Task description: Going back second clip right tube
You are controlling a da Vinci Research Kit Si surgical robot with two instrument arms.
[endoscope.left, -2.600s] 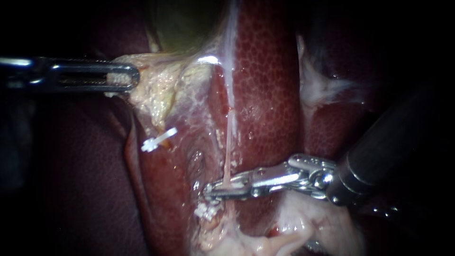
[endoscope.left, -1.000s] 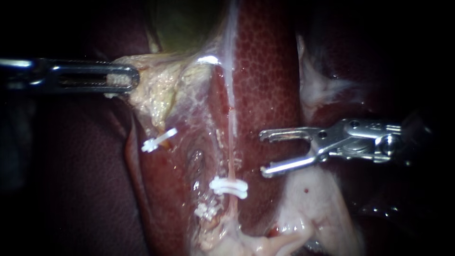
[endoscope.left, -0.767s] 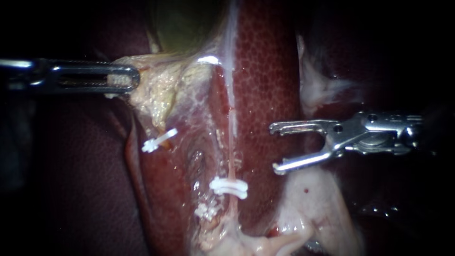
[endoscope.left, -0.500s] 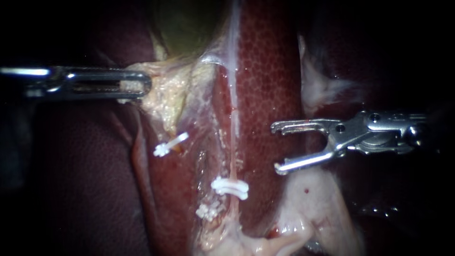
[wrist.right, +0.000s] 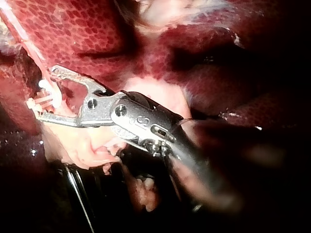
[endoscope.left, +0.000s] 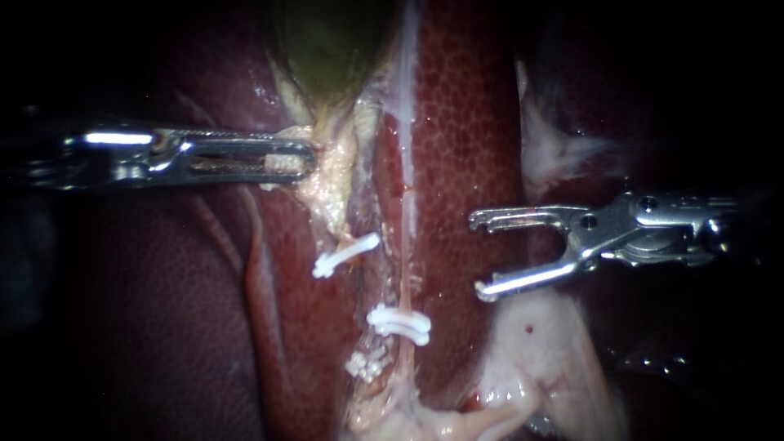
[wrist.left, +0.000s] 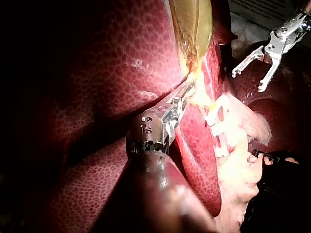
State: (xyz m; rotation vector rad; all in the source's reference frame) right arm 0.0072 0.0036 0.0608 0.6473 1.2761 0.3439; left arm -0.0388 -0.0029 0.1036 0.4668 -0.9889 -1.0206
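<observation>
Endoscope view: right instrument point(endoscope.left: 480, 254) sits at right centre of the frame, well clear of the right tube point(endoscope.left: 406, 253). Its hand is open, jaws wide apart and empty, in the same spot as half a second ago. The new clip point(endoscope.left: 398, 321) stays across that tube at lower centre, just above a lower clip point(endoscope.left: 366, 365).

The fresh change is on the other side. The left instrument point(endoscope.left: 302, 159), hand closed on pale tissue point(endoscope.left: 331, 175) under the gallbladder point(endoscope.left: 327, 49), has slid toward centre, and the left clip point(endoscope.left: 347, 255) has travelled with it.

Reading: the clip is placed and holding, the retreat looks nearly done, and the pull on the tissue seems to be easing.
</observation>
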